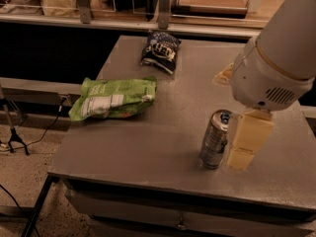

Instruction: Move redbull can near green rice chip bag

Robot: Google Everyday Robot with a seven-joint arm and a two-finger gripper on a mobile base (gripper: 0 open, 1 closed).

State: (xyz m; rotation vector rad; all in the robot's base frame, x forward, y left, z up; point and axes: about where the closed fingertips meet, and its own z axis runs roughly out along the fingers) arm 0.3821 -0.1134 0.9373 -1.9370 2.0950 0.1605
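Note:
The redbull can [215, 139] stands upright on the grey table [148, 147], near the front right. The green rice chip bag [114, 98] lies flat at the table's left edge, label side up, well apart from the can. My gripper [230, 118] hangs from the big white arm housing [279, 53] on the right. It is open. One cream finger [247, 141] stands right beside the can on its right, and the other finger [223, 75] shows behind the can, farther back. The can is not held.
A dark blue snack bag [160, 51] lies at the table's back centre. A counter with shelves and containers [148, 4] runs behind the table. A tripod leg and cables [15, 137] are on the floor at the left.

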